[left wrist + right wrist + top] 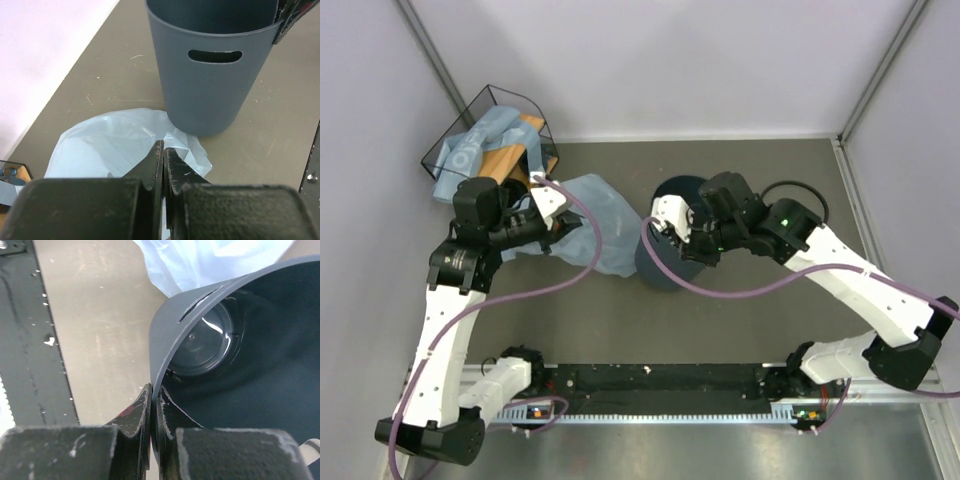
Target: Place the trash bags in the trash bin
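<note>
Bag (110, 150) lies left of the bin (210, 90), pinched in the closed left claw (163, 152) for lifting; right claw (152, 399) clamps the bin wall, probably steadying it.

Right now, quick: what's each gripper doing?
Left gripper: closed, pinching the trash bag.
Right gripper: closed on the wall of the trash bin.

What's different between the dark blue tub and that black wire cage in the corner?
The trash bin is round with solid blue-grey walls; the wire basket is an angular open frame. The bin's visible bottom looks bare; the basket holds light-blue bags. The right gripper pinches the bin's rim; nothing holds the basket. Both are open-topped containers.
</note>
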You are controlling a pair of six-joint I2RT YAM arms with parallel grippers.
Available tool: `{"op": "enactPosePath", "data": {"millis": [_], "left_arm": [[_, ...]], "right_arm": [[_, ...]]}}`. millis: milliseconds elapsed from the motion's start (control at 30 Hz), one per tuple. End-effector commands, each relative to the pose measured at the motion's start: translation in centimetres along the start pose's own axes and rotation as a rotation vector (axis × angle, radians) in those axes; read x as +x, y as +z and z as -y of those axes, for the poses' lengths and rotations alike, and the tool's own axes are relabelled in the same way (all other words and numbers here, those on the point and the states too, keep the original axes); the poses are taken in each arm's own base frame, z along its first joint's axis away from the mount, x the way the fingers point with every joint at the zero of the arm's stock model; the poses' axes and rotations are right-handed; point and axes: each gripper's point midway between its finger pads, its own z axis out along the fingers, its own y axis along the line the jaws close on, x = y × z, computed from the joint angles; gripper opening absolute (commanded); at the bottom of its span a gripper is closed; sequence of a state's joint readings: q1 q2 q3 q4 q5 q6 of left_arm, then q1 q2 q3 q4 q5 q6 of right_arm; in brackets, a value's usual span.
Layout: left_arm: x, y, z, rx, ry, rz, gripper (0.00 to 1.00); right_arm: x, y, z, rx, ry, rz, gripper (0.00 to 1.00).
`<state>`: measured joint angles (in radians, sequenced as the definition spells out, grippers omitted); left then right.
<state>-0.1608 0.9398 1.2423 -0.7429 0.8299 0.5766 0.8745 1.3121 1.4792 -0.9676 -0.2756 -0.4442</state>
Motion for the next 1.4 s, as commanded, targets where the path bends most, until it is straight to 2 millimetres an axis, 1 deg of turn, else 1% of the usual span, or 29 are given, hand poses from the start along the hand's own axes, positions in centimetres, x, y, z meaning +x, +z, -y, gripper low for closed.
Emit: {"op": "enactPosePath", "data": {"millis": [0,100,133,200,233,367,467,533,667,733,767,800,833,867,900,933,967,1000,1067,1100,1133,1200,1233,1267,1300,1333,1367], "left_arm": [[-1.5,-0.1,-1.6,-0.087,-0.039,0.072,0.00],[-1.8,-0.2,-2.7,-0.124,-0.073,0.089,0.00],[-2.3,-0.2,-3.1,-0.135,-0.087,0.111,0.00],[-3.0,-0.5,-3.7,-0.156,-0.104,0.140,0.00],[-4.0,-0.6,-3.8,-0.153,-0.123,0.174,0.00],[-6.2,-0.9,-4.1,-0.148,-0.151,0.242,0.00],[-7.0,-0.8,-4.6,-0.147,-0.171,0.259,0.00],[-7.1,-0.7,-4.4,-0.128,-0.183,0.263,0.00],[-7.3,-0.2,-4.3,-0.090,-0.216,0.278,0.00],[-7.6,-0.1,-4.1,-0.072,-0.229,0.288,0.00],[-7.7,0.0,-4.2,-0.063,-0.234,0.291,0.00],[-7.8,0.0,-4.1,-0.054,-0.228,0.295,0.00],[-8.1,0.0,-4.0,-0.043,-0.252,0.305,0.00],[-8.3,0.0,-3.9,-0.034,-0.253,0.310,0.00],[-8.5,0.0,-3.8,-0.025,-0.253,0.315,0.00],[-8.8,0.0,-3.7,-0.011,-0.255,0.326,0.00],[-8.9,0.0,-3.6,-0.006,-0.260,0.328,0.00],[-9.0,0.0,-3.6,-0.003,-0.260,0.331,0.00],[-9.2,0.1,-3.2,0.030,-0.262,0.338,0.00],[-9.3,0.1,-3.0,0.042,-0.262,0.340,0.00],[-9.5,0.0,-2.7,0.066,-0.272,0.345,0.00],[-9.9,-0.1,-2.6,0.077,-0.266,0.359,0.00],[-10.3,-0.2,-2.5,0.083,-0.270,0.365,0.00],[-10.4,-0.2,-2.3,0.094,-0.268,0.367,0.00],[-10.6,-0.3,-2.2,0.101,-0.263,0.369,0.00],[-10.8,-0.4,-2.1,0.104,-0.263,0.371,0.00],[-10.9,-0.5,-2.0,0.110,-0.263,0.373,0.00]], "right_arm": [[-1.6,-3.9,2.0,0.155,-0.113,0.040,0.00],[0.0,-4.0,0.7,0.104,-0.123,0.010,0.00],[0.9,-3.5,0.3,0.082,-0.129,-0.011,0.00],[1.2,-3.1,-0.4,0.040,-0.133,-0.008,0.00],[1.2,-2.9,-0.6,0.026,-0.139,-0.010,0.00],[1.2,-2.7,-0.4,0.005,-0.156,-0.049,0.00],[1.7,-2.5,-0.2,0.006,-0.166,-0.106,0.00],[1.9,-2.4,-0.2,0.005,-0.173,-0.115,0.00],[1.5,-2.0,-0.6,-0.013,-0.178,-0.098,0.00],[1.0,-2.1,-0.6,-0.012,-0.163,-0.083,0.11],[0.8,-2.1,-0.6,-0.014,-0.156,-0.077,0.29],[0.5,-2.4,-0.7,-0.014,-0.153,-0.065,0.42],[-0.5,-2.8,-0.9,-0.019,-0.134,-0.033,0.54],[-1.2,-3.2,-1.0,-0.020,-0.119,-0.010,0.68],[-2.0,-3.5,-1.2,-0.027,-0.103,0.012,0.74],[-3.4,-4.3,-1.4,-0.030,-0.090,0.058,0.78],[-3.9,-4.6,-1.3,-0.026,-0.084,0.074,0.84],[-4.9,-5.0,-1.0,-0.018,-0.082,0.096,0.87],[-6.2,-5.3,-0.8,-0.012,-0.076,0.132,0.92],[-7.3,-5.8,-0.5,0.000,-0.081,0.168,0.93],[-8.7,-5.8,-0.2,0.010,-0.079,0.214,0.93],[-10.9,-6.3,0.3,0.027,-0.080,0.290,0.97],[-11.8,-5.9,0.4,0.013,-0.064,0.315,0.97],[-13.5,-6.0,0.8,0.025,-0.070,0.371,0.98],[-14.5,-6.2,1.0,0.023,-0.072,0.404,0.98],[-15.7,-6.2,0.7,-0.001,-0.068,0.446,0.98],[-16.9,-5.5,1.1,-0.008,-0.069,0.480,0.98]]}}
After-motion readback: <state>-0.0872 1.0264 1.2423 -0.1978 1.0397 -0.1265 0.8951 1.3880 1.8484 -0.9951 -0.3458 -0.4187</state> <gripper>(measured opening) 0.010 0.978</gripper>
